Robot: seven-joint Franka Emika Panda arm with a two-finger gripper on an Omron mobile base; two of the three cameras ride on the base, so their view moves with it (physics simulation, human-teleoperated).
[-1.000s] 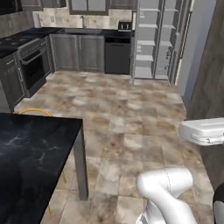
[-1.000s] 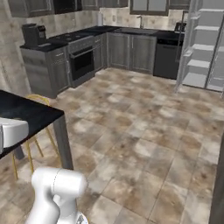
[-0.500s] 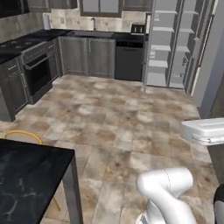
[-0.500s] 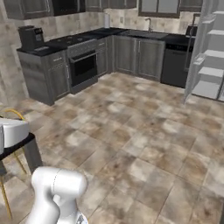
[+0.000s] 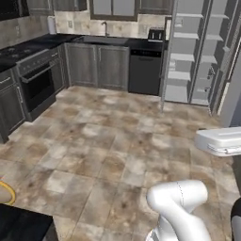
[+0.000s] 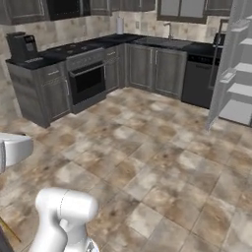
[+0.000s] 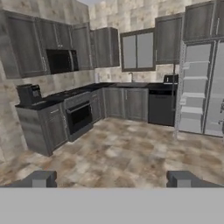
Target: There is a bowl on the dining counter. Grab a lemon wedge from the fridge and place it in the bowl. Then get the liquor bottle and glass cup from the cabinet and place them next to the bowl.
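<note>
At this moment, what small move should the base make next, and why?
Probably keep driving toward the fridge. Its doors stand open with white shelves showing, but it sits across a wide stretch of tiled floor, seemingly out of arm's reach. The gripper has its jaws wide apart and holds nothing, so the lemon wedge is not yet fetched.

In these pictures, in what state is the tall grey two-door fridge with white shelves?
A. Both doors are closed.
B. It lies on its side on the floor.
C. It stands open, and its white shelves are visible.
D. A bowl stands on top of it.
C: the tall grey two-door fridge stands open at the end of the black worktop, its white shelves in plain sight in the hand view and both base views.
</note>
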